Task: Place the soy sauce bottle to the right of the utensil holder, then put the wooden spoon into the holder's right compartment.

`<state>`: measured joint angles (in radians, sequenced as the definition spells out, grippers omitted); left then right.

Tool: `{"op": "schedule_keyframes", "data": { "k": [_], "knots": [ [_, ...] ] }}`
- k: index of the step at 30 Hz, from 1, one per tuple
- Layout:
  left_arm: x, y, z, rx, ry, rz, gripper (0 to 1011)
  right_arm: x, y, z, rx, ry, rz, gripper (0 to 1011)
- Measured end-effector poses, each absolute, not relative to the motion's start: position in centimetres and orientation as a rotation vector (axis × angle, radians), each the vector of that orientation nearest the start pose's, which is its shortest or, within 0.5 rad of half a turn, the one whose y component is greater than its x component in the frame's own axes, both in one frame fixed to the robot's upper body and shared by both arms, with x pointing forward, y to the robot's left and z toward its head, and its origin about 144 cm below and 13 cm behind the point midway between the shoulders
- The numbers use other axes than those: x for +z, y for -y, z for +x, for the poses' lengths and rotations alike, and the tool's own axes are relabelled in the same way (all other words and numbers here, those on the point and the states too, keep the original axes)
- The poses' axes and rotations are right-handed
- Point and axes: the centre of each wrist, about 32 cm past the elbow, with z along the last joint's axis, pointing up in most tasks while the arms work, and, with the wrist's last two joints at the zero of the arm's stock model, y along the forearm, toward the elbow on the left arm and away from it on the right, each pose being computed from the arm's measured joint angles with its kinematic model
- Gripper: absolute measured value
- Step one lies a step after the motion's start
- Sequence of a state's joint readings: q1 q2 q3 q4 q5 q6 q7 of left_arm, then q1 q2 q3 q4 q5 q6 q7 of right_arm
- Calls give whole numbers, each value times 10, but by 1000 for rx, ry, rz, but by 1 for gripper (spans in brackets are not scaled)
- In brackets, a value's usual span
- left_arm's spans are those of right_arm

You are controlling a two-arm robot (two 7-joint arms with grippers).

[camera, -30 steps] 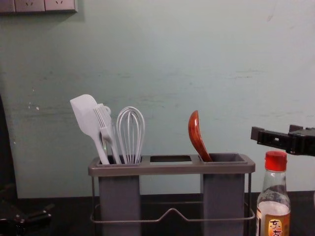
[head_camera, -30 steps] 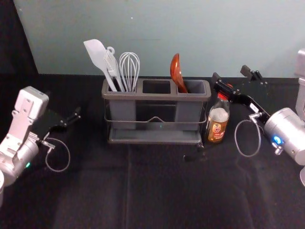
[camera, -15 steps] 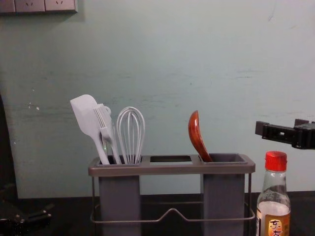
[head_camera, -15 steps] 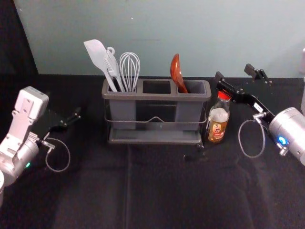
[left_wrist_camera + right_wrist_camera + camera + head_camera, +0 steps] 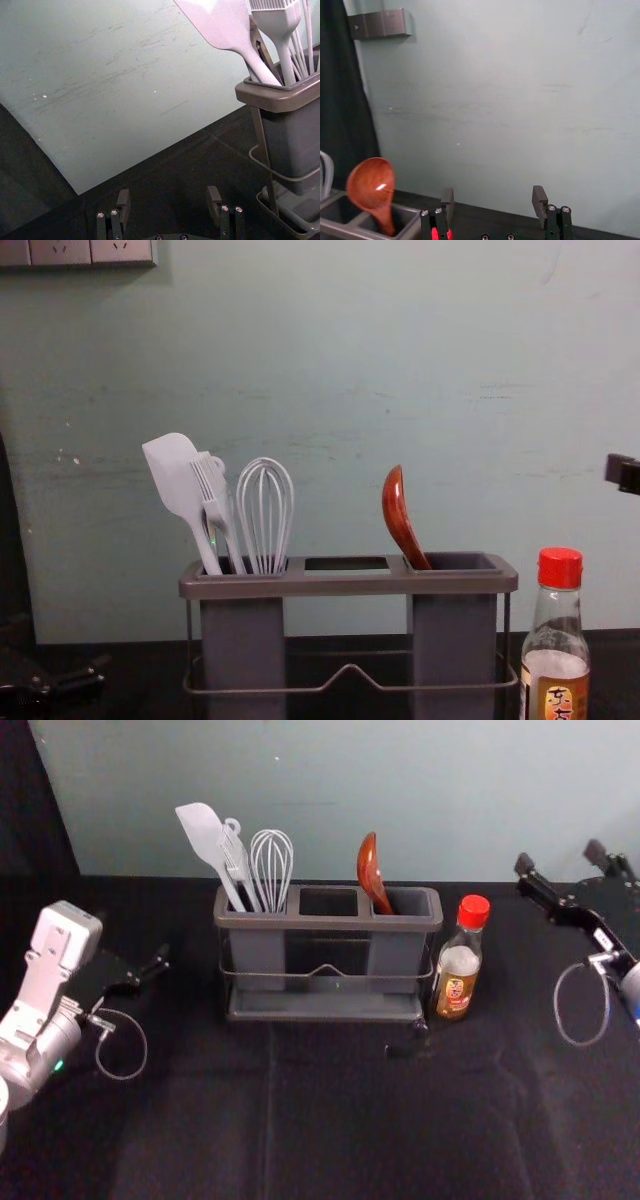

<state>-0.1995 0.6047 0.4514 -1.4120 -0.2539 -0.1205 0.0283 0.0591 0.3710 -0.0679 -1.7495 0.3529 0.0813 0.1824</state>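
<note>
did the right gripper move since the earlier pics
Yes, to the robot's right: in the head view the right gripper is now well clear of the soy sauce bottle, whose red cap it partly covered before.

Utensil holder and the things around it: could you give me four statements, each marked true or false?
1. The wooden spoon leans in the right compartment of the utensil holder. True.
2. The soy sauce bottle stands left of the holder. False: it stands to the right.
3. The whisk is in the middle compartment. False: it is in the left compartment.
4. The right gripper has its fingers apart, holding nothing. True.
</note>
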Motion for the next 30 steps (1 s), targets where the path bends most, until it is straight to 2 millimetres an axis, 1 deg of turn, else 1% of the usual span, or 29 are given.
{"op": "schedule_keyframes", "data": {
  "k": [3,9,12,23,30],
  "knots": [
    [1140,-310,489,1248,285,304,1005,1219,297,469,-1286,153,68,1003],
    [1140,-310,489,1248,285,304,1005,1191,294,478,-1337,231,59,1002],
    [1140,-310,489,1248,285,304,1005,1183,294,480,-1350,229,41,1003],
    [1140,-310,489,1248,285,304,1005,1152,297,488,-1423,170,-127,1003],
    [1140,-310,489,1248,285,304,1005,1140,298,491,-1452,166,-199,1003]
  ]
}}
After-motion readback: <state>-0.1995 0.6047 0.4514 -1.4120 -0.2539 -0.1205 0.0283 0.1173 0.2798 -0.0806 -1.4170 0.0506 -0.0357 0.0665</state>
